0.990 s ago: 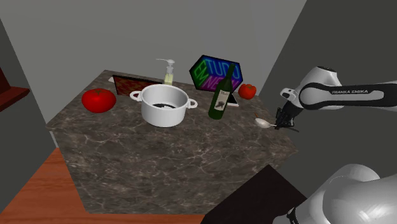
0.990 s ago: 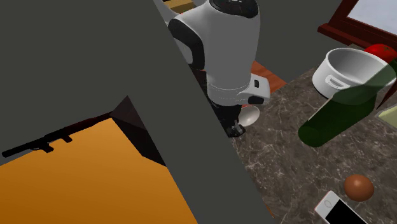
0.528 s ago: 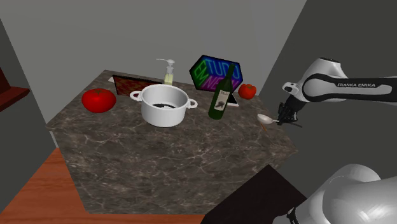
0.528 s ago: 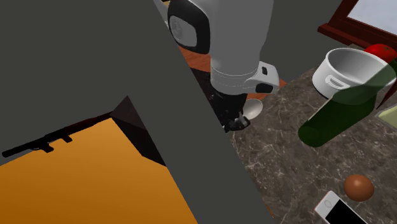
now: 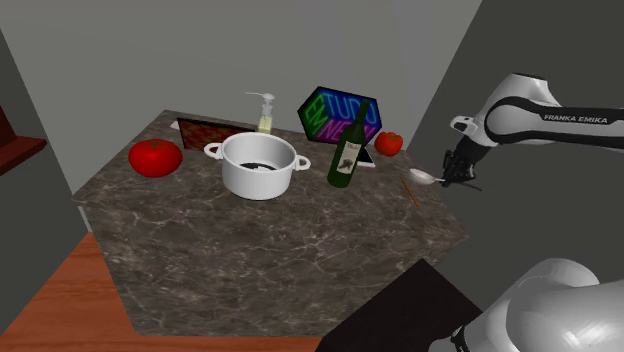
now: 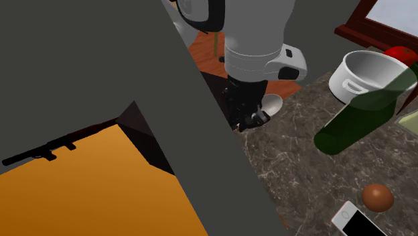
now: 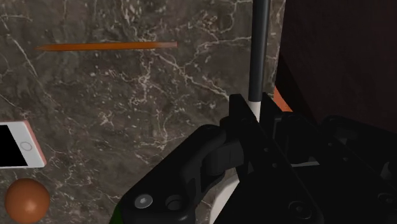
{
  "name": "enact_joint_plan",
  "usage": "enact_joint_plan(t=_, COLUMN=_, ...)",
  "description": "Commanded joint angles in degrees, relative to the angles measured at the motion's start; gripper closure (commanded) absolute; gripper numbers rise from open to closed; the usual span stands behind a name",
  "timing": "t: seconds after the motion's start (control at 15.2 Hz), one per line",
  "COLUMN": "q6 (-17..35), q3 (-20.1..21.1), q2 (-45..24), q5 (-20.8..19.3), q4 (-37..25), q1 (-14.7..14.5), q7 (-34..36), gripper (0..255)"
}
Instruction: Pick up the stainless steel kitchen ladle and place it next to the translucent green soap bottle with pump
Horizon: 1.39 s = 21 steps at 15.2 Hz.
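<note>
Clamping the ladle (image 5: 424,177) by its thin handle, the fingers (image 7: 236,124) could let it swivel and clip the wine bottle (image 5: 347,155).

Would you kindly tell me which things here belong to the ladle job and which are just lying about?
Job: ladle, the gripper shut on it, soap bottle.
Lying about: white pot, wine bottle, large tomato, small tomato, neon sign, pencil, phone.

A: Lifted the ladle (image 5: 424,177) since a second ago?
B: Yes. Raised higher over the counter (image 5: 300,250), clamped in the gripper (image 5: 450,181), and shifted slightly toward the shoulder view's right.
</note>
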State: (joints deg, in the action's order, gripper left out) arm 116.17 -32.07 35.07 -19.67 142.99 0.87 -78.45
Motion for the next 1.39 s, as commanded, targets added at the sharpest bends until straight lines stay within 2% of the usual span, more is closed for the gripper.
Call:
enact_joint_plan(t=0.0, q6=-1.41, q3=-0.01, q2=1.4, q5=0.49, q4=-1.34, q1=0.43, q7=-0.21, gripper=255)
enact_joint_plan(t=1.32, q6=-16.41, q3=4.29, q2=1.37, q5=3.94, q4=-16.13, q1=0.01, q7=-1.34, gripper=255)
